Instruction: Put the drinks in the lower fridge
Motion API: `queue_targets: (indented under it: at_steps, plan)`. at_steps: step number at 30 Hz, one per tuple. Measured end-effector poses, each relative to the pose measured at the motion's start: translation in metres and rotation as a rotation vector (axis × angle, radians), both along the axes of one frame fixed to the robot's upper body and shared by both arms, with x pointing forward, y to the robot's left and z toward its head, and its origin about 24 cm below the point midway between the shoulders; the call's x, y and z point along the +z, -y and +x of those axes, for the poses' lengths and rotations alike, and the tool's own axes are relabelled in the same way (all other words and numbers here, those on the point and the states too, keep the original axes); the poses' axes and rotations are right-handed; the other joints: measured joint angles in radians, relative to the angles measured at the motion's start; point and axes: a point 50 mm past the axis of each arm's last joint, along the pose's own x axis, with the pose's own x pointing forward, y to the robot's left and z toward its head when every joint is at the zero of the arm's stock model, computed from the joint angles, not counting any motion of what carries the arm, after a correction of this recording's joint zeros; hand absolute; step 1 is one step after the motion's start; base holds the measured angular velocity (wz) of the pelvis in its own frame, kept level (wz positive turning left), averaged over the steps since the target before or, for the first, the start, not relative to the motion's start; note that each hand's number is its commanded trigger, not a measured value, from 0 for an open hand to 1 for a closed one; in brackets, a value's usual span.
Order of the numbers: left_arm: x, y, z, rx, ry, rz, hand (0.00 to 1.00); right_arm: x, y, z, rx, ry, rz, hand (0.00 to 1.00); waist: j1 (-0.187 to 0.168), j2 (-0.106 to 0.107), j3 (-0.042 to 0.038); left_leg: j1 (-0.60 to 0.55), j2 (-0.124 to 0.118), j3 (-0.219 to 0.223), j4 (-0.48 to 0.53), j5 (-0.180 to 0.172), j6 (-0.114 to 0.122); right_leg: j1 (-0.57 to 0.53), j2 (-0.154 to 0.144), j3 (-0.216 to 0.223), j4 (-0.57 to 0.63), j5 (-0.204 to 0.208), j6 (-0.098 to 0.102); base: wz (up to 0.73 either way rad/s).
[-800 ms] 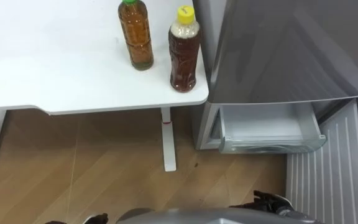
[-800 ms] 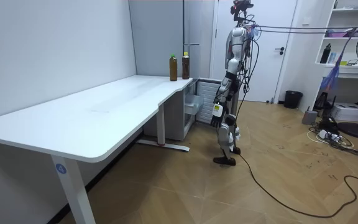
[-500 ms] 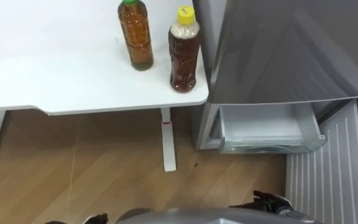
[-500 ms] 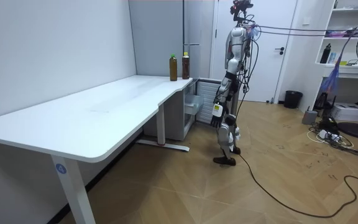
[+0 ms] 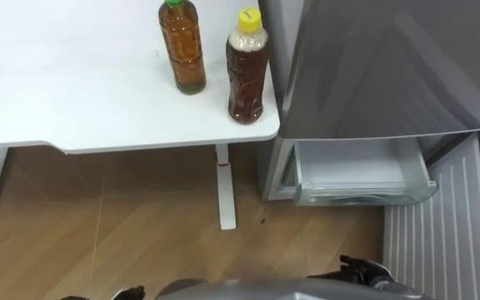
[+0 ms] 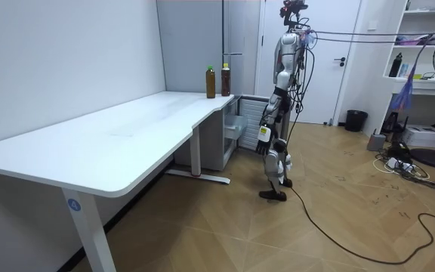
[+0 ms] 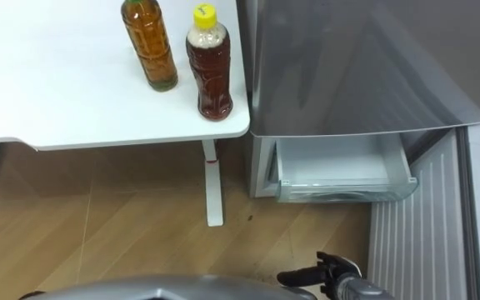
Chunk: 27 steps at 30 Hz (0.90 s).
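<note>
Two tea bottles stand upright near the right end of the white table: a green-capped bottle and, to its right, a yellow-capped bottle. Just right of the table is the grey fridge. Its lower door is swung open and a pale drawer sticks out at the bottom. My right hand hangs low by my side with relaxed fingers, holding nothing and far from the bottles. In the room view my left hand hangs beside my hip as I stand facing the fridge and the table end.
A white table leg stands on the wooden floor left of the fridge. In the room view a shelf unit, a fan and a small bin stand well behind me.
</note>
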Motion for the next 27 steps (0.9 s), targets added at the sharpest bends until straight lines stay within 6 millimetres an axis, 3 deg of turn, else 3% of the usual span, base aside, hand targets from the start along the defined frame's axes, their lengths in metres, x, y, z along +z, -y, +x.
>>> queue_targets:
  at_steps: [4,14,17,21,22,27]
  plan:
    - [0.0,-0.001,0.0,0.043,0.012,-0.002,0.0,0.0,0.001,-0.001,-0.016,-0.001,0.0,0.0,-0.001,0.002,-0.005,0.0,0.0,-0.003,0.0,0.0,0.0,0.0,0.0,0.0,0.0,0.0,0.0,0.0]
    - [0.003,-0.013,0.001,0.33,0.148,0.084,0.0,0.0,0.003,-0.003,-0.04,0.001,-0.01,0.0,0.0,0.004,-0.001,0.004,-0.002,-0.009,-0.01,0.001,0.0,0.001,0.0,-0.005,0.0,0.0,0.0,0.0]
    - [0.006,-0.018,0.01,0.483,0.248,0.106,0.0,0.0,0.004,-0.003,-0.046,0.005,-0.011,0.0,-0.002,0.008,-0.0033,-0.001,-0.005,-0.019,-0.011,0.002,0.002,0.0,-0.002,-0.019,0.0,0.0,0.0,0.09]
    - [0.01,-0.026,0.015,0.691,0.36,0.138,0.0,0.0,0.006,-0.007,-0.058,0.001,-0.026,0.0,0.006,0.003,0.0039,0.018,-0.006,-0.023,-0.019,0.002,0.002,0.017,-0.003,-0.027,0.0,0.0,0.0,0.04]
    - [0.01,-0.027,0.015,0.736,0.374,0.146,0.0,0.0,0.006,-0.008,-0.06,0.003,-0.032,0.0,0.013,0.01,-0.0005,0.019,-0.006,-0.023,-0.02,0.002,0.002,0.017,-0.003,-0.03,0.001,0.0,0.0,0.0]
    - [0.013,-0.032,0.015,0.97,0.448,0.178,0.0,0.0,0.007,-0.011,-0.06,-0.003,-0.035,0.0,0.033,0.009,-0.003,0.033,-0.006,-0.023,-0.031,0.003,0.001,0.02,-0.003,-0.034,0.001,0.0,0.0,0.0]
